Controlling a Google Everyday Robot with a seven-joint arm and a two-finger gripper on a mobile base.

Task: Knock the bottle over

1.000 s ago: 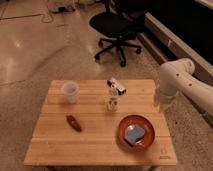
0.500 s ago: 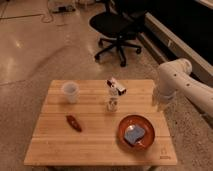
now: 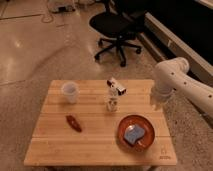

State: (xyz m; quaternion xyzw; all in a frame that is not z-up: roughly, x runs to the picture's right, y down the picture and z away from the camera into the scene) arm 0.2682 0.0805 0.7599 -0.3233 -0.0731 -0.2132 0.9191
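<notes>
The bottle (image 3: 113, 98) stands upright near the middle of the wooden table (image 3: 55, 145). It is small, narrow and pale, with a slanted white top piece and a dark reddish end. My gripper (image 3: 155, 103) hangs at the end of the white arm (image 3: 175, 80) over the table's right edge. It is to the right of the bottle and well apart from it.
A wider white cup (image 3: 70, 92) stands at the table's back left. A reddish-brown oblong item (image 3: 74, 123) lies front left. A reddish-brown bowl (image 3: 135, 132) with a blue object sits front right. A black office chair (image 3: 117, 27) stands behind the table.
The arm and gripper have shifted slightly left, toward the table. The bottle and other items have not moved.
</notes>
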